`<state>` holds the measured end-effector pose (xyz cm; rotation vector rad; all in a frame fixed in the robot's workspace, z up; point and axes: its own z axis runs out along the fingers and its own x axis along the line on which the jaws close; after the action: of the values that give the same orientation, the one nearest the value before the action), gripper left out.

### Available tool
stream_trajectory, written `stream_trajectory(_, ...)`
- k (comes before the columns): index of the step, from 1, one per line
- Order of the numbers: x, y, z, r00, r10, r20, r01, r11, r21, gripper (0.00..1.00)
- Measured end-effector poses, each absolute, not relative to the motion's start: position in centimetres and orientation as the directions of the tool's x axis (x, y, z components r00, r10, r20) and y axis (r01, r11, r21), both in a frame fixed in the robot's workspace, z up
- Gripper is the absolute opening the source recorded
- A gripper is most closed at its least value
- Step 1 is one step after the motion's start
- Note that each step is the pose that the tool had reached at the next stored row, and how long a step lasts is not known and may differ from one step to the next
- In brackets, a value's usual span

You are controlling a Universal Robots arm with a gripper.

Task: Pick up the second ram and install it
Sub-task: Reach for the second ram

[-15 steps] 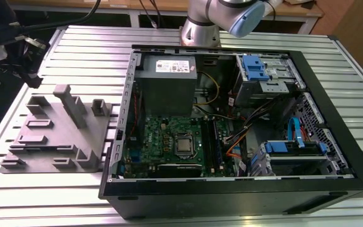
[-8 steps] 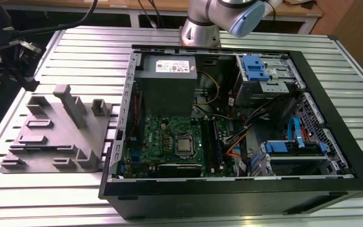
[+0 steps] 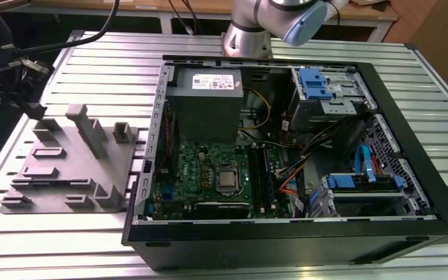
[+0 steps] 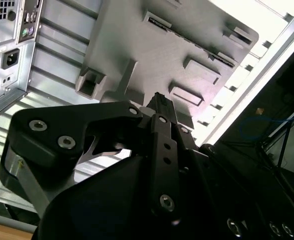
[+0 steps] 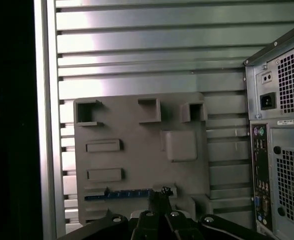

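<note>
Gripper [image 5: 161,192] jaws looked closed, tips in the air above the tray, clear of the second ram [image 5: 119,194]. Ram sat edge-up in the grey fixture [image 5: 142,165] beside the computer case [image 5: 281,125].

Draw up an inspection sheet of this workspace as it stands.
Surface: slatted metal table, bearing the open computer case and grey fixture tray.
Job's things: second ram sits in a tray slot, not yet lifted; motherboard lies in the case.
Clutter: nothing seen.
Grippers: claw shut on nothing, above the tray and clear of the ram.
Cables: blue cable inside the case; black cables beyond the table.
Surroundings: wooden bench behind the table.
</note>
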<state>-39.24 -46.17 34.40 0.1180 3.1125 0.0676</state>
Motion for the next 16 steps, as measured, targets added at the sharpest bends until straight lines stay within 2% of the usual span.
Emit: stream_trajectory(16,-40.3,-47.6,32.4,-0.997,0.076,-0.024,0.075,0.996,0.044,0.07)
